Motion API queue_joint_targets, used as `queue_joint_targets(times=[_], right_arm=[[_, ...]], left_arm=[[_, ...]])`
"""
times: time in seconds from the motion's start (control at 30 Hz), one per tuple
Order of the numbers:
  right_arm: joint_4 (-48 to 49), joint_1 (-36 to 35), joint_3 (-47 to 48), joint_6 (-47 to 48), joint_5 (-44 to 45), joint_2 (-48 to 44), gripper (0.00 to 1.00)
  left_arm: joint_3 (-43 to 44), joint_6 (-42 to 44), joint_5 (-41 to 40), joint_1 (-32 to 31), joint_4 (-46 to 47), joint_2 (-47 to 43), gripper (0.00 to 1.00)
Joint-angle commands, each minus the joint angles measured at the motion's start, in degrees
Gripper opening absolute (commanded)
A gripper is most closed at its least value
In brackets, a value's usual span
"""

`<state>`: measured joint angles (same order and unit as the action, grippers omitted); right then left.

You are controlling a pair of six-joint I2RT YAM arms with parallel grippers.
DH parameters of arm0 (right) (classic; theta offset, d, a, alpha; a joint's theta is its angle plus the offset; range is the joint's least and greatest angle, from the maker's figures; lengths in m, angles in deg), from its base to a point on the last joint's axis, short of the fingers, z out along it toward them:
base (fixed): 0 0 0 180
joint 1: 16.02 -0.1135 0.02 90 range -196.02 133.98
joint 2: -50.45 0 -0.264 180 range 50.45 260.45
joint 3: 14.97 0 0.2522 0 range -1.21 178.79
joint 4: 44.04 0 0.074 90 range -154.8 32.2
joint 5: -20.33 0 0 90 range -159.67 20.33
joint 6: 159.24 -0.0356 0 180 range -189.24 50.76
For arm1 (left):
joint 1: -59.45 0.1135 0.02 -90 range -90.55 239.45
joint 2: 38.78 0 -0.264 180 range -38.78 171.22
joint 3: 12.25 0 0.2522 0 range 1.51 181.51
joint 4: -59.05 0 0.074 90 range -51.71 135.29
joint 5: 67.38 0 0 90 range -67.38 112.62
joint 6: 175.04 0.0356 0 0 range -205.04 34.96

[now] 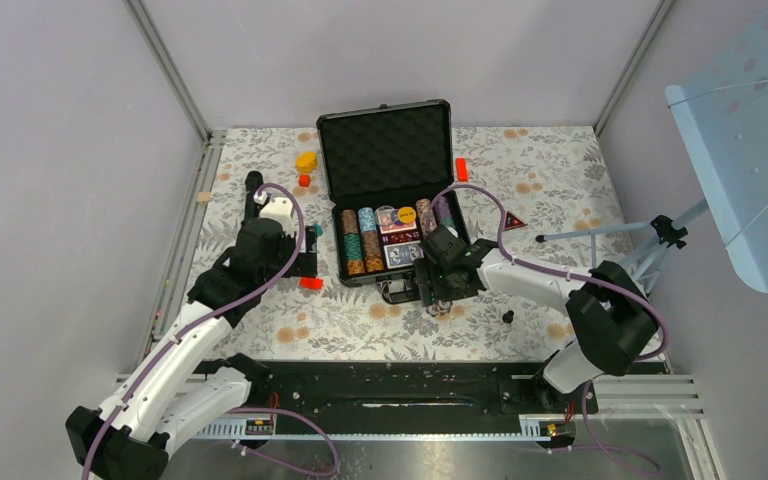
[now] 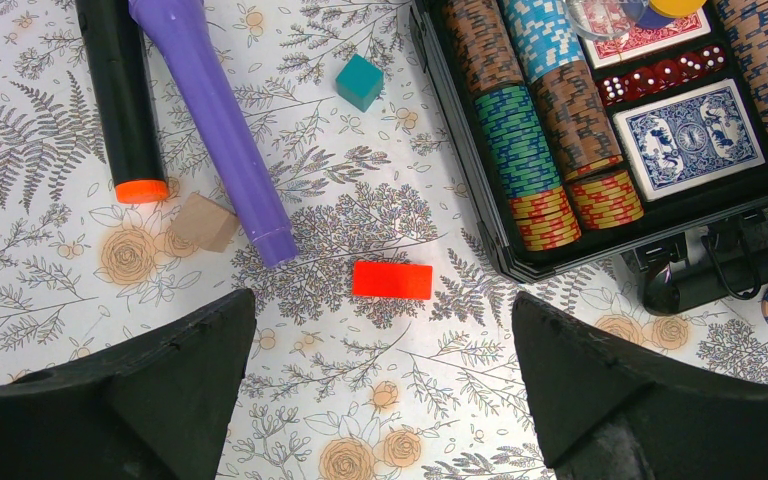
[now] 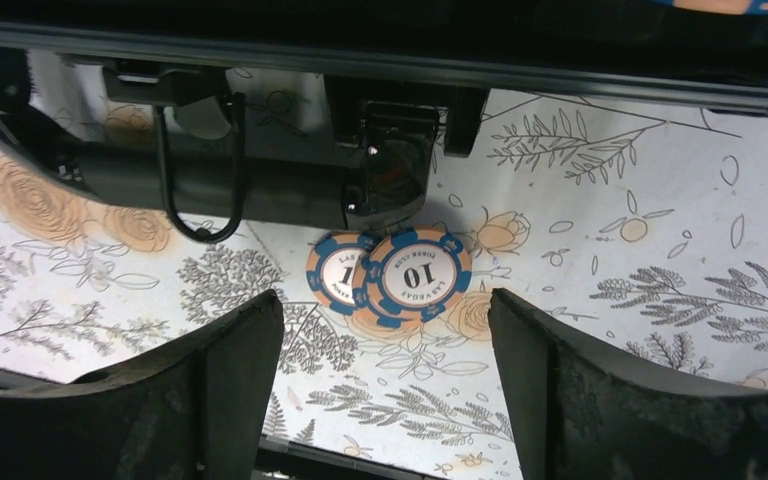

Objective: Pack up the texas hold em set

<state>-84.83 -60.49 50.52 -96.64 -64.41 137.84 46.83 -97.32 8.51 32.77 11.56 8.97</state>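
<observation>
Right gripper [image 3: 382,300] nearest: black fingers [image 3: 210,390] fill the bottom of its wrist view, spread wide, nothing between them. Released.

Just past the tips at 12 o'clock are two loose chips [image 3: 390,275], blue-white, flat on the cloth. The "10" one laps over its neighbour, and both are tucked against the case handle [image 3: 290,195] and latch [image 3: 392,180]. Case [image 1: 385,150] sits at 12 o'clock of the table, lid up, foam showing. Chip rows [image 1: 360,245], card deck [image 2: 695,135] and red dice [image 2: 660,78] are seated in the tray. The loose chips lie outside, at its 6 o'clock edge.

Left gripper [image 2: 382,300] is at 9 o'clock of the case, wide open too and empty, above a red block [image 2: 392,280].

Risks, my read:
- The chips lie flat and overlapped, so a pinch may catch only the top one or skid both.
- A skid likely sends them under the handle, out of reach.
- Handle and latch sit very close, so the fingers could knock the case and jolt the rows.
- The cloth may bunch under scraping tips.
- Shutting the lid now would leave the set short.

Around the left gripper: teal block [image 2: 360,82], wooden block [image 2: 203,222], purple tube [image 2: 210,120] and black tube [image 2: 120,90], all well apart from the case.

Surface is a floral cloth [image 1: 560,190]. Plain grey walls, metal frame posts at the corners. Blue perforated panel [image 1: 750,140] on a tripod [image 1: 650,240] at 3 o'clock.
</observation>
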Motion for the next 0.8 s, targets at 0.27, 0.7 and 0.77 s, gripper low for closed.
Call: queue_joint_targets(times=[0.27, 0.7, 0.77], right_arm=[[1.0, 0.5, 0.2, 1.3, 1.4, 6.5, 0.83], [1.3, 0.5, -0.2, 1.8, -3.3, 7.3, 0.81], [1.3, 0.3, -0.2, 1.7, -4.0, 7.0, 0.80]], left_arm=[[-0.1, 0.0, 0.7, 0.2, 2.3, 0.0, 0.99], [-0.1, 0.0, 0.9, 0.3, 2.3, -0.1, 0.99], [0.0, 0.0, 0.9, 0.2, 2.3, 0.0, 0.99]])
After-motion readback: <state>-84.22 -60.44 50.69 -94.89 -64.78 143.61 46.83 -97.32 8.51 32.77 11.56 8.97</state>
